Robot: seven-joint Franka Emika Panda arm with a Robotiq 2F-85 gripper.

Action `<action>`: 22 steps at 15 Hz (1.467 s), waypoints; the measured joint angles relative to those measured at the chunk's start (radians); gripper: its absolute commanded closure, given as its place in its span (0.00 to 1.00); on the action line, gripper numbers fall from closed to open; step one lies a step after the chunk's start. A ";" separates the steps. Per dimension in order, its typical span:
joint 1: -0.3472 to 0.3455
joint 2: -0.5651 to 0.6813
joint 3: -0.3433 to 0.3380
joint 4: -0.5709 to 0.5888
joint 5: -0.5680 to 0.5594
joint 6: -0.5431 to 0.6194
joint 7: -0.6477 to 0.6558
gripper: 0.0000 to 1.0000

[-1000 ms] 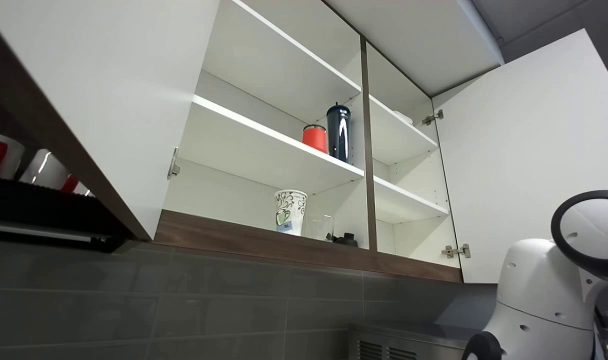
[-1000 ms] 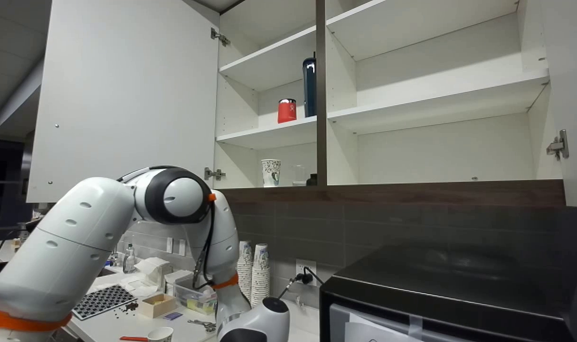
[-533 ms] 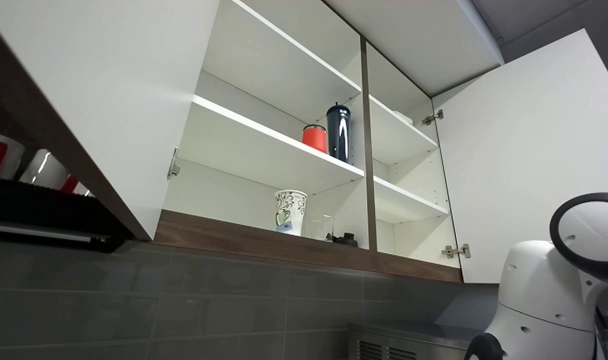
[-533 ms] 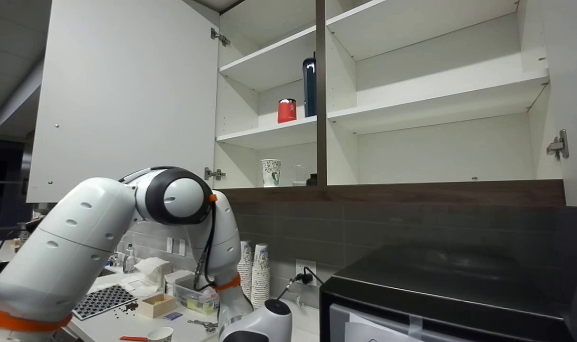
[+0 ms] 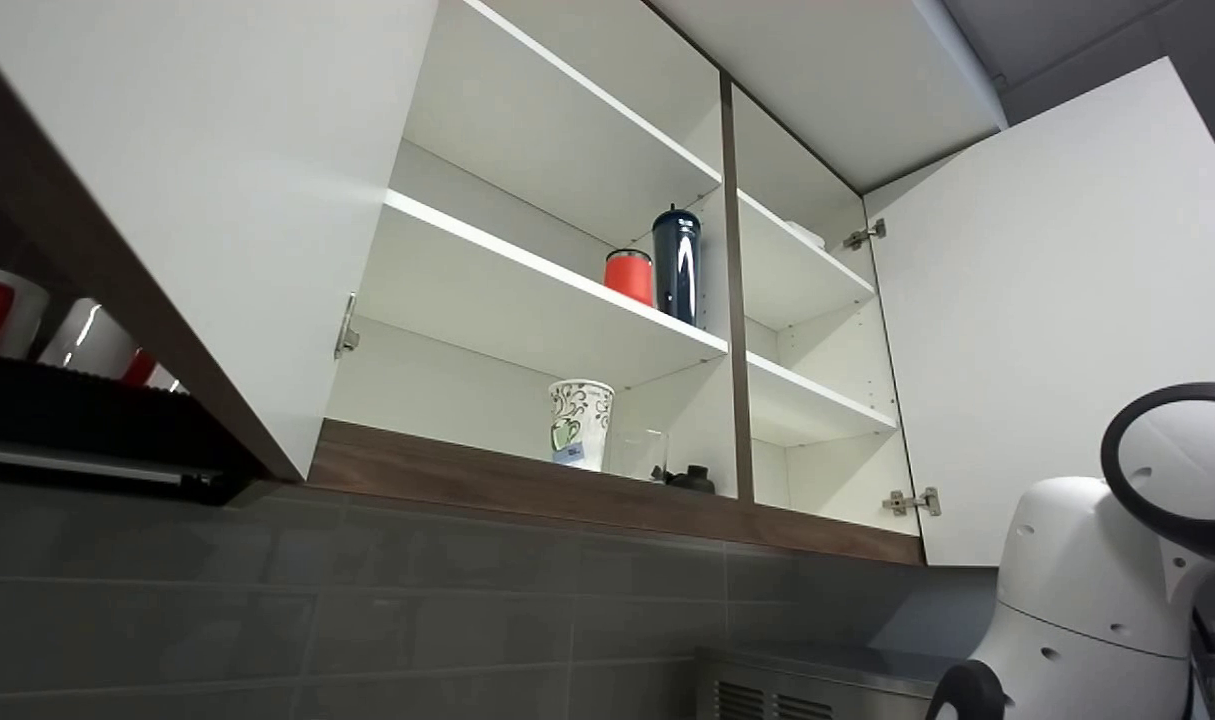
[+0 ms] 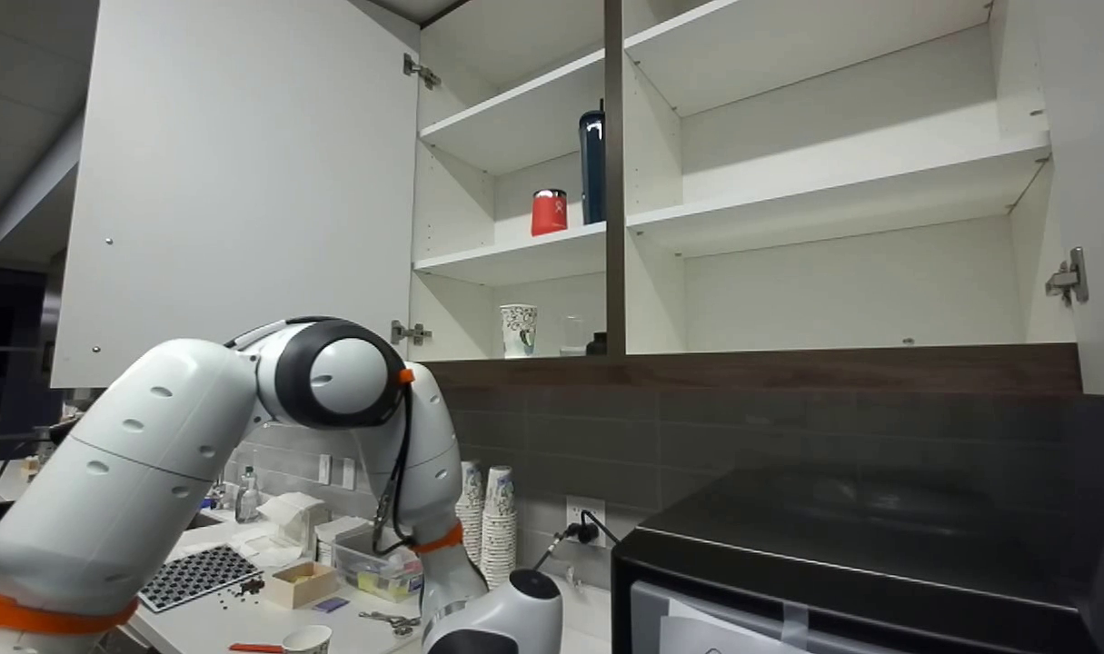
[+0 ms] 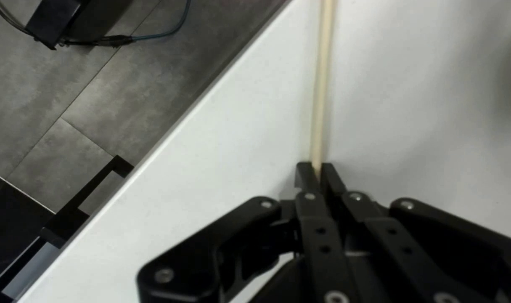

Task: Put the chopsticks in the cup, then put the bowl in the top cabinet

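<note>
One white countertop [image 7: 238,139], grey floor [image 7: 125,92] past its edge, lies beneath the gripper [image 7: 317,169] pinching a chopstick [image 7: 321,84].

Dark grey tiled wall [image 6: 561,422] behind a white counter [image 6: 208,623], grey floor tiles [image 7: 129,92] below, grey ceiling [image 5: 1107,60]

Top cabinet [image 5: 507,478]: tumbler [image 5: 628,280] left of bottle [image 5: 677,268] in both exterior views, paper cup [image 5: 580,428] below; chopstick [image 7: 321,84] in hand [image 7: 317,171] over tabletop [image 7: 406,126]

1. In an exterior view, the top cabinet [image 5: 547,310] is well lit, the wall tiles [image 5: 447,615] below dim.
2. Glare streaks the dark bottle [image 5: 676,265].
3. In the wrist view, soft shadows lie on the bright tabletop [image 7: 238,126].
</note>
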 measured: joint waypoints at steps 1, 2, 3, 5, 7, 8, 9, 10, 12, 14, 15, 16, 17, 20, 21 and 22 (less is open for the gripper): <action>0.000 0.000 -0.001 0.000 0.000 -0.002 0.000 0.98; -0.001 0.000 -0.002 0.002 0.000 -0.008 0.001 0.98; -0.002 0.000 -0.004 0.006 0.000 -0.020 0.002 0.98; -0.010 0.000 -0.006 0.014 0.000 -0.056 0.002 0.98; -0.019 -0.004 -0.010 0.023 0.000 -0.123 0.002 0.98; -0.024 -0.008 -0.014 0.026 0.001 -0.166 0.002 0.98; -0.027 -0.013 -0.019 0.026 0.001 -0.204 0.002 0.98; -0.029 -0.019 -0.026 0.026 0.002 -0.234 0.002 0.98; -0.029 -0.034 -0.040 0.023 0.006 -0.286 0.002 0.98; -0.030 -0.051 -0.049 0.017 0.020 -0.323 0.001 0.98; -0.030 -0.061 -0.051 0.012 0.027 -0.335 0.000 0.98; -0.030 -0.072 -0.052 0.007 0.036 -0.342 -0.002 0.98; -0.029 -0.084 -0.052 0.001 0.045 -0.345 -0.007 0.98; -0.023 -0.131 -0.047 -0.020 0.068 -0.353 -0.041 0.98; -0.019 -0.152 -0.045 -0.032 0.075 -0.353 -0.055 0.98; -0.013 -0.176 -0.044 -0.045 0.079 -0.353 -0.065 0.98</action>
